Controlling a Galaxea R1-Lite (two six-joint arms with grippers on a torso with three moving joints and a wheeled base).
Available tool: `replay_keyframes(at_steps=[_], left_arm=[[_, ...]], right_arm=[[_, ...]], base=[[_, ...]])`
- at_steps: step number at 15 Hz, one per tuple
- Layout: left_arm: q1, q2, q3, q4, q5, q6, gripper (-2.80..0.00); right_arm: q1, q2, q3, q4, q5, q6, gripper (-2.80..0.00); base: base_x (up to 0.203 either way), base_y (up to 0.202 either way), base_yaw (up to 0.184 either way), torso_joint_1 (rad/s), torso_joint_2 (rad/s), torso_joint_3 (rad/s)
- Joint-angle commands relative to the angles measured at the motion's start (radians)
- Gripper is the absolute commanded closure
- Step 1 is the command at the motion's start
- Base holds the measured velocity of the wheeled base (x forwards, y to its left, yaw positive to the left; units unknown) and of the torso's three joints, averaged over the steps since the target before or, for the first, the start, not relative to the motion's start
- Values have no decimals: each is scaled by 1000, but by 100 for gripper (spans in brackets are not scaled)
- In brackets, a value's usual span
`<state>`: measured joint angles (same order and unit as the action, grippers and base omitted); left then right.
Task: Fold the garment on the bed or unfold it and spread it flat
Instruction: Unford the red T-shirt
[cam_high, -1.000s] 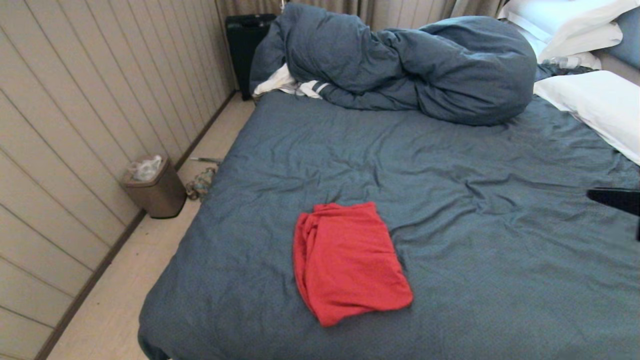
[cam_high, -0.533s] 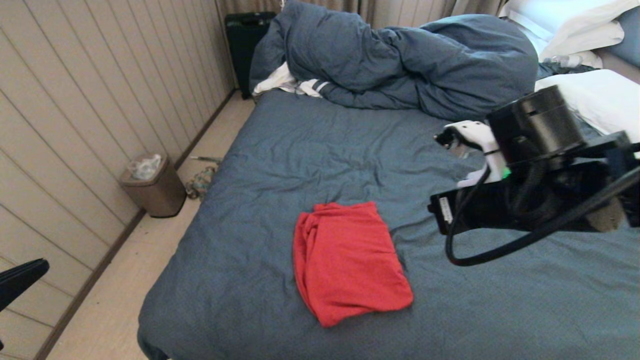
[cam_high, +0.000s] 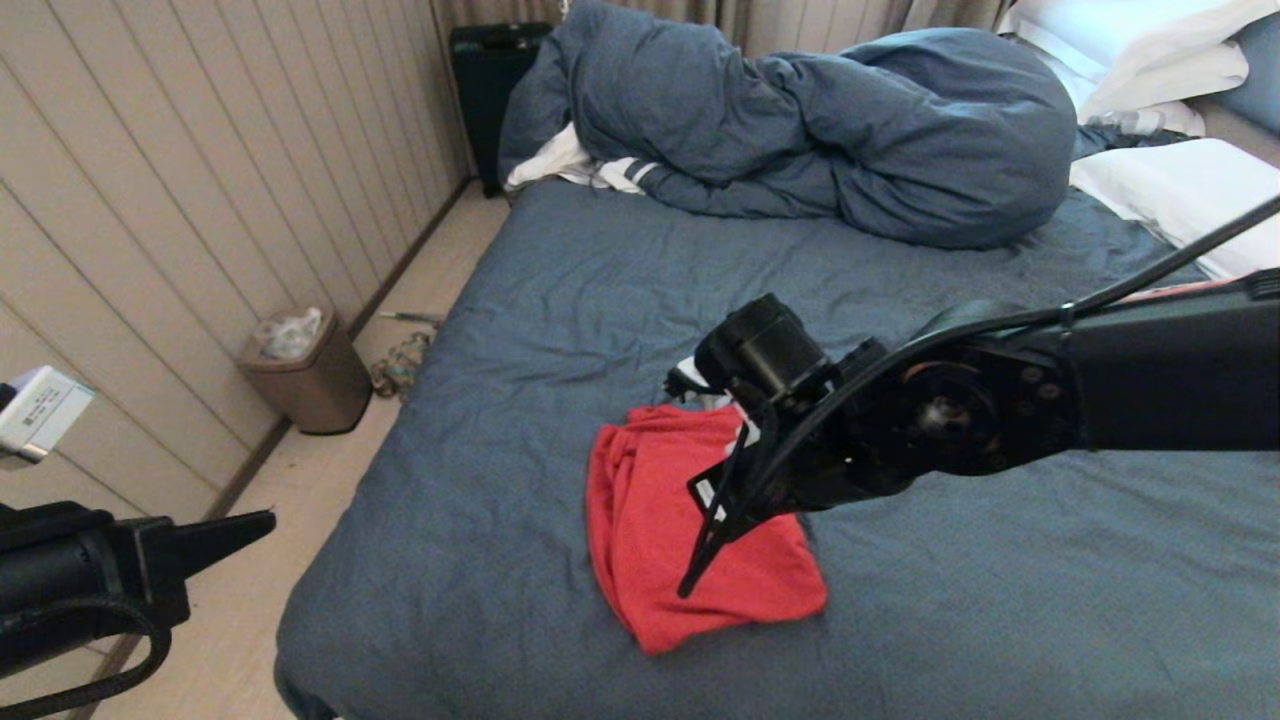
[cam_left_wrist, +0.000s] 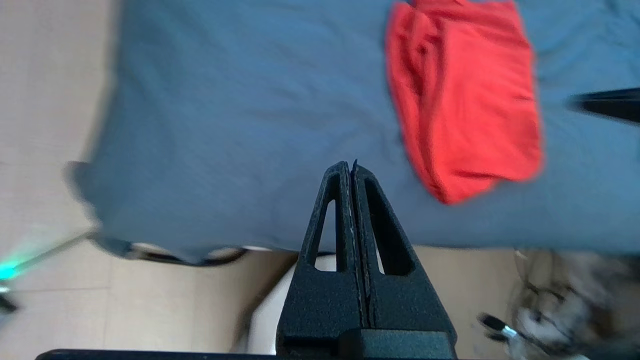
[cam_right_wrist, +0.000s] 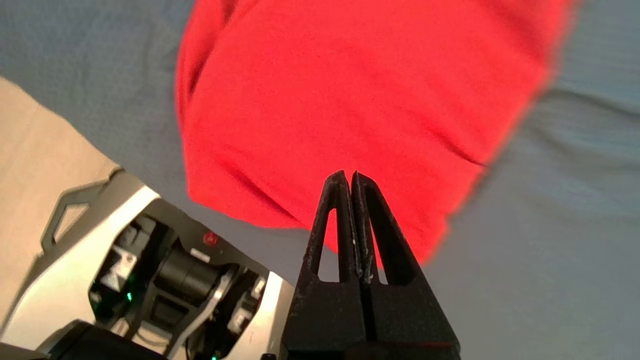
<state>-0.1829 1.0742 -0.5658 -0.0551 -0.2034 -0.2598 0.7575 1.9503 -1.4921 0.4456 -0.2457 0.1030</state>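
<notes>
Fingers of the right gripper (cam_right_wrist: 352, 175) are pressing flat together, nothing between them, tips pointing at the garment's near edge; head view shows that gripper (cam_high: 688, 590) hanging above the shirt's near-right part, contact not clear. Left gripper (cam_left_wrist: 351, 164) fingers are also pressing together, empty, pointing toward the bed's near-left corner, well apart from the shirt; in head view it (cam_high: 262, 520) is sitting out over the floor at about 9 o'clock from the shirt.

Garment (cam_high: 650, 540): red T-shirt, lying folded into a rough rectangle on the bed (cam_high: 1000, 600), near the near edge, left of the middle. Long left side is showing bunched layered folds; right and near sides are looking smoother. No lettering showing.

Handling judgement: light, soft, limp knit, not fragile; it is going to sag and drag, and the layers are likely sliding over each other instead of moving as one piece. Sheet under it is soft and wrinkled too, so a deep pinch is risking grabbing sheet along with shirt. Best hold looks like a corner or the top layer's free edge at the near end, around 5 and 7 o'clock of the shirt, one gripper each, both needing to open first.

Bunched duvet (cam_high: 820, 130) is sitting at 12 o'clock, well apart.
</notes>
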Motion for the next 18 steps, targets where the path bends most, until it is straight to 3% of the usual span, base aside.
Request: replay_keyframes(at_steps=[1,6,12,13,14,18], left_arm=[[-30,53,-9,0,-1,-7,0],[-29,90,-6,-11,2,-9,0],[-29,98,-6,-14,-1,-9,0],[-29,101,-6,-16,1,-9,0],[-29,107,-4,-19,1,-9,0],[-29,113,-3,-22,1,-9,0]], right_arm=[[26,99,-47,8,-1,0,0],[86,242,-201,76,-9,3,0],[94,341,-319,79,-73,2,0],[94,341,-333,79,-74,8,-258],[94,343,-335,76,-88,8,-280],[94,345,-367,93,-99,-8,-280]], base=[[0,0,0,0,0,0],[0,0,0,0,0,0],[0,0,0,0,0,0],[0,0,0,0,0,0],[0,0,0,0,0,0],[0,0,0,0,0,0]])
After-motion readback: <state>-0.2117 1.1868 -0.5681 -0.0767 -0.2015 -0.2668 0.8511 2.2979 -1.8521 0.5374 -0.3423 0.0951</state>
